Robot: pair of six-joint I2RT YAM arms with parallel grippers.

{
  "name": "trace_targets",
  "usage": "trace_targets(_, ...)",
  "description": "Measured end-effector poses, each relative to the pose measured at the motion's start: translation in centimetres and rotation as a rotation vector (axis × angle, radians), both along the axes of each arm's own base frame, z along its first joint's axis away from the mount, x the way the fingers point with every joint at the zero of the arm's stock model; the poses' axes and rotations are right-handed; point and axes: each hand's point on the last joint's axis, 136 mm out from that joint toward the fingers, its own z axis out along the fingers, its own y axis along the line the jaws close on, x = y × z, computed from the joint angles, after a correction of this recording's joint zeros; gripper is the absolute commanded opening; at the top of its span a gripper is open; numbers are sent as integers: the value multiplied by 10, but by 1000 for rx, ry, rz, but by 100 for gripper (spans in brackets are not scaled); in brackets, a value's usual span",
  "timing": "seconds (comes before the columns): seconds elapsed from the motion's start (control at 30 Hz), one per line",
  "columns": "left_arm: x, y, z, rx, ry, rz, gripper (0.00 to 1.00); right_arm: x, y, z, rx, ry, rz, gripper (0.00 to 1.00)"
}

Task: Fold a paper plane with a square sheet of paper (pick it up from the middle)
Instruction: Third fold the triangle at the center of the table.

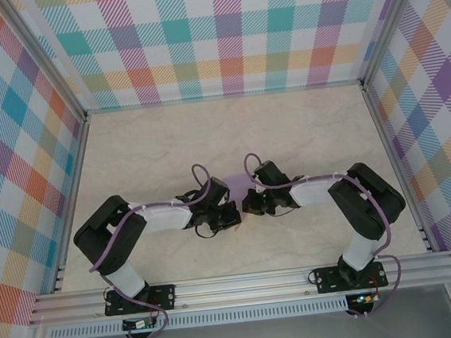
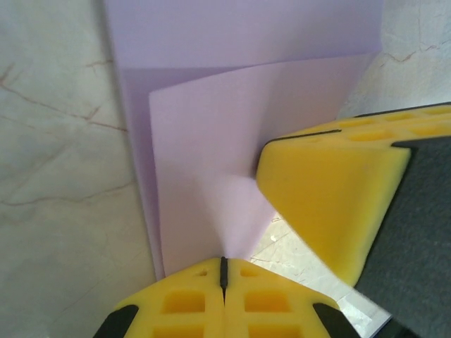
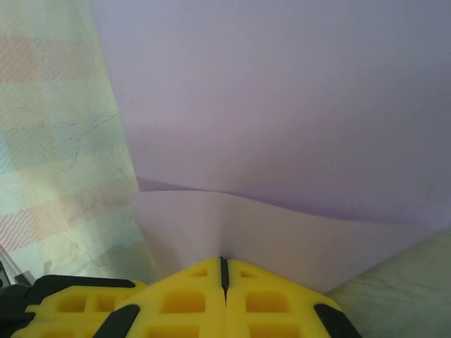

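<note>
Marble-patterned stone makes up the worktop (image 1: 167, 143), pale and veined, boxed in on three sides by plaid walls (image 1: 220, 34) and closed along its near edge by an aluminium rail (image 1: 244, 283). From that rail the left arm (image 1: 116, 231) and the right arm (image 1: 364, 199) each bend inward, and their wrists meet close together about midway between the left and right edges, somewhat nearer the near edge than the far one. Between them sits the square sheet of paper (image 1: 234, 187), lavender-purple, only a small patch of it showing from above because the two wrists cover most of it. The left wrist view shows the sheet (image 2: 211, 176) in two layers: a darker part lying flat on the stone and a lighter flap lifted off it, curving up to a point. The left gripper (image 2: 223, 271) is clenched on that point, its yellow fingers pressed together with the paper pinched in the seam. Just beside it, the right gripper (image 2: 324, 204) comes in from the right, touching the flap's edge. In the right wrist view the sheet (image 3: 282, 105) stretches away and a raised fold runs down into the right gripper (image 3: 223, 271), whose yellow fingers are likewise closed tight on the paper.
</note>
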Motion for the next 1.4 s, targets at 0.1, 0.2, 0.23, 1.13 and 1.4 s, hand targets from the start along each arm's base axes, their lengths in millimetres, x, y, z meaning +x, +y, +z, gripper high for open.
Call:
trace_targets(0.1, 1, 0, 0, 4, -7, -4, 0, 12, -13, 0, 6, 5, -37, 0)
trace_targets(0.2, 1, 1, 0, 11, -20, -21, 0, 28, -33, 1, -8, 1, -101, 0)
trace_targets(0.23, 1, 1, 0, 13, -27, -30, 0, 33, -41, 2, -23, -7, -127, 0)
trace_targets(1.13, 7, 2, 5, 3, -56, -90, 0, 12, -6, 1, -33, 24, -56, 0)
trace_targets(1.4, 22, -15, 4, -49, -47, -50, 0, 13, -6, 1, -35, 28, -64, 0)
